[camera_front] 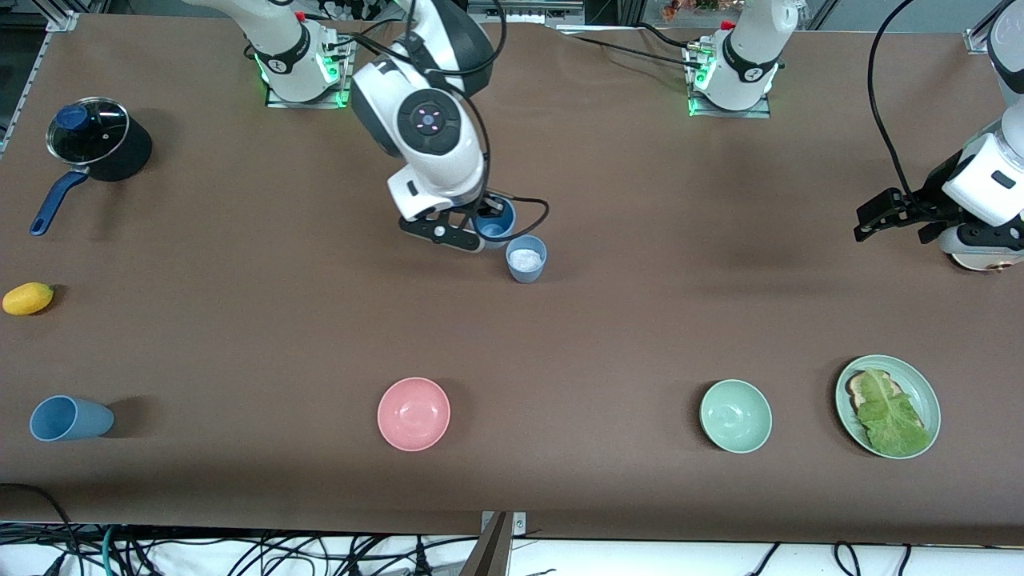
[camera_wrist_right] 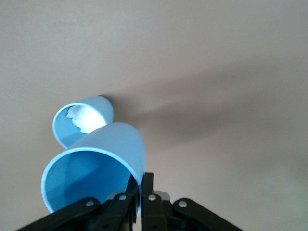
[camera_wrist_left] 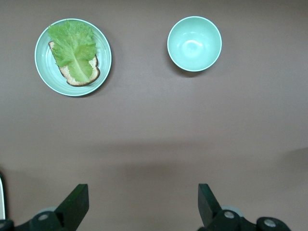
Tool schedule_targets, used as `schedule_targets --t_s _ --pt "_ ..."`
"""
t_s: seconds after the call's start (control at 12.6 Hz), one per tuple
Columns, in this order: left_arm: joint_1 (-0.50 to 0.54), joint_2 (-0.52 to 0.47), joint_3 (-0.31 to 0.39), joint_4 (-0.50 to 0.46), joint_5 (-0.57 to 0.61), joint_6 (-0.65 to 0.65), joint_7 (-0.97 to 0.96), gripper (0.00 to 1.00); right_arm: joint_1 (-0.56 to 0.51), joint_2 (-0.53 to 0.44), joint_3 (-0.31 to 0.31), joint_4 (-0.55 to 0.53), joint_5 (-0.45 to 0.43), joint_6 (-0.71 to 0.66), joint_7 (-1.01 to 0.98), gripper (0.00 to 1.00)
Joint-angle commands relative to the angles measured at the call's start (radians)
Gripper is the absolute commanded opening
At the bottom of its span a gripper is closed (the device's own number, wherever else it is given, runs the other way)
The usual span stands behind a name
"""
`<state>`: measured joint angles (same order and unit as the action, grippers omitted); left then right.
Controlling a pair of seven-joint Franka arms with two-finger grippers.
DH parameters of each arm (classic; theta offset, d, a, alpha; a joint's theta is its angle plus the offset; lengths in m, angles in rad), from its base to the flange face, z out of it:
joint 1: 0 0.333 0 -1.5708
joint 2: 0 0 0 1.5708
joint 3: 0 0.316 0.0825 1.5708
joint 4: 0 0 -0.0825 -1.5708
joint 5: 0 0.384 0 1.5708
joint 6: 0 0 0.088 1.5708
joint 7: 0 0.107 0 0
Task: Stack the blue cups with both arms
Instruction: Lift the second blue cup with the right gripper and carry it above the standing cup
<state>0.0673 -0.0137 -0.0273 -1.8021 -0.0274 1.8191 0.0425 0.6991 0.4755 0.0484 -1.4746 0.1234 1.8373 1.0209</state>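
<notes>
Right gripper (camera_front: 478, 228) is clamped on the rim wall of a blue cup (camera_front: 494, 221), one finger inside and one outside, as seen in the right wrist view (camera_wrist_right: 139, 195). Held cup (camera_wrist_right: 94, 168) is kept tilted, just beside a second blue cup (camera_front: 526, 258) that stands upright mid-table with something white inside. Whether the two cups touch cannot be told.

Across the front view from the right arm's end: lidded black pot (camera_front: 98, 140) with blue handle, yellow fruit (camera_front: 28, 298), a third blue cup (camera_front: 70, 418) lying on its side near the front edge, pink bowl (camera_front: 414, 414), green bowl (camera_front: 735, 416), green plate (camera_front: 927, 400) with toast and lettuce (camera_front: 892, 413).

Left gripper (camera_front: 896, 214) is parked over the table's left-arm end, fingers spread wide, nothing held; arm is waiting.
</notes>
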Motion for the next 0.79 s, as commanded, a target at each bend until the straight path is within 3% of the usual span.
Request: schedule_targets --t_s 0.0,0.71 --pt "0.002 -0.012 -0.002 0.004 0.015 -0.014 0.017 1.00 0.029 0.023 -0.010 0.054 0.018 -0.024 0.067 0.00" --pt "0.000 -0.014 -0.002 0.006 0.015 -0.018 0.017 1.00 0.069 0.067 -0.009 0.057 0.016 0.068 0.153 0.00"
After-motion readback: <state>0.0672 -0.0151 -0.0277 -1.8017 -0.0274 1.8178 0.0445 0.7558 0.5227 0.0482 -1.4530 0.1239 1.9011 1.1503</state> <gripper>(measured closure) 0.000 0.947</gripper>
